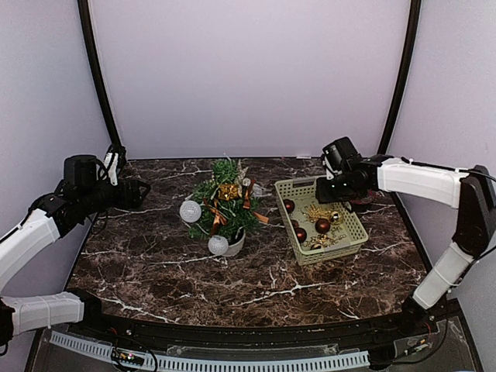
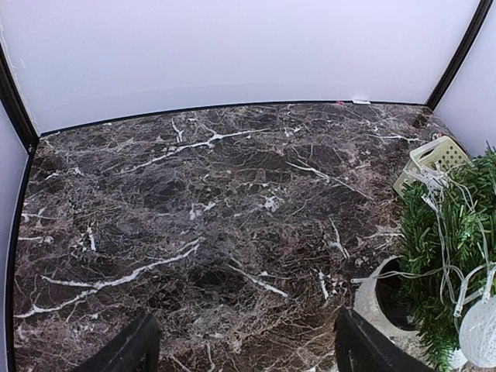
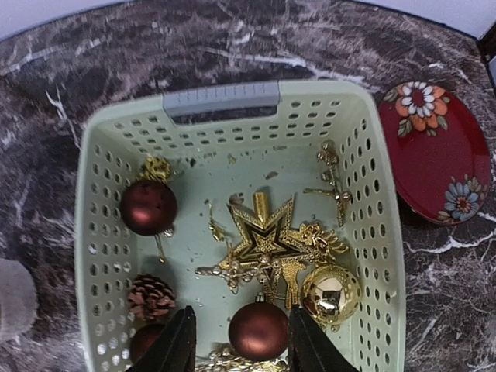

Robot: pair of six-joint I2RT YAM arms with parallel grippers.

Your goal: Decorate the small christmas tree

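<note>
Top camera overlooks whole table (image 1: 155, 271); wrist cameras: one stares down into basket (image 3: 97, 194) beneath right pincer (image 3: 242, 325), other skims low, tree (image 2: 446, 232) right of left pincer (image 2: 244, 345)

Pale green plastic basket (image 3: 93, 194) on dark marble table (image 3: 116, 46), loaded with dark red baubles (image 3: 148, 207), gold star (image 3: 263, 232), shiny gold ball (image 3: 331, 292), pinecone (image 3: 149, 296). Red flowery oval dish (image 3: 434, 147) just beside it.

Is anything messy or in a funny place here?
Only a little. A red oval dish with painted flowers lies on the table beside the green basket, not in it with the baubles. Nothing looks spilled or broken.
</note>
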